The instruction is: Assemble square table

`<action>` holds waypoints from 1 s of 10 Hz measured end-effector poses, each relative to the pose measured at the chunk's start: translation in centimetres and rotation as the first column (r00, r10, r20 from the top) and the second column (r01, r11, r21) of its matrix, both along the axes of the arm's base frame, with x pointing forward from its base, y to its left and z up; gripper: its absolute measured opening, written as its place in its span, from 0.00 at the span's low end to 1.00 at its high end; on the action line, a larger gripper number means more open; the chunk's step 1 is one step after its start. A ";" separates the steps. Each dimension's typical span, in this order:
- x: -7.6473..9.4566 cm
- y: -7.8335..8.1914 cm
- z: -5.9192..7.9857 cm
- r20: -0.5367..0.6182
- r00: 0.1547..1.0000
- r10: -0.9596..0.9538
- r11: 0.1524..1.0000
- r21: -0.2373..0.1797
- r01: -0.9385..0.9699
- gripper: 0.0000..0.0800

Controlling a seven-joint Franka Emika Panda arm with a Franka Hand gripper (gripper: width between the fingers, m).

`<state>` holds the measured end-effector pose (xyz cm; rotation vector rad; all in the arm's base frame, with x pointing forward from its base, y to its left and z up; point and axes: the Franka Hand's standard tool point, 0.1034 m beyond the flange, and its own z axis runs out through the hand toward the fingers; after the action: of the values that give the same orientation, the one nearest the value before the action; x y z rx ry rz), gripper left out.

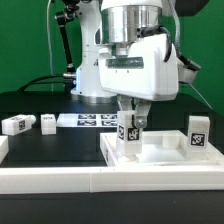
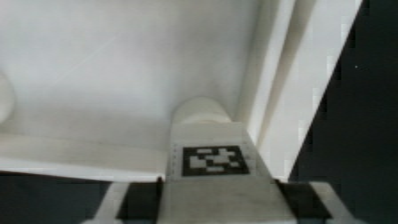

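At the tabletop's (image 1: 165,158) corner rim, end effector (image 1: 129,122) clamped on upright leg (image 1: 128,138), second leg (image 1: 198,135) apart

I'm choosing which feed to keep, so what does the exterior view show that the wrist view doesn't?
Only the exterior view: two loose legs on the black table, the marker board, a standing leg on the tabletop, and the arm. Only the wrist view: the rounded end of the held leg, close up. Both: the end effector shut on the held leg, its tag, and the white tabletop.
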<state>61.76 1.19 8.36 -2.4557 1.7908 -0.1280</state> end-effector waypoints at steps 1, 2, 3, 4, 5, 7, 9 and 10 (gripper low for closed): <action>0.0 0.0 0.0 0.002 0.999 0.052 0.999 -0.007 -0.052 0.38; 0.1 -0.2 0.0 0.004 0.994 0.107 0.994 -0.014 -0.107 0.59; 0.1 -0.3 0.0 0.005 0.984 0.180 0.983 -0.025 -0.180 0.59; 0.1 -0.4 0.0 0.005 0.953 0.303 0.952 -0.042 -0.302 0.77; 0.1 -0.6 0.0 0.003 0.925 0.381 0.923 -0.053 -0.380 0.80; 0.1 -0.6 0.0 -0.002 0.866 0.500 0.864 -0.072 -0.499 0.81; 0.1 -0.6 0.0 -0.011 0.781 0.625 0.777 -0.091 -0.623 0.81; 0.1 -0.5 0.0 -0.018 0.719 0.695 0.714 -0.101 -0.693 0.81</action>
<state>61.83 0.68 8.35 -2.9913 0.7388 -0.1810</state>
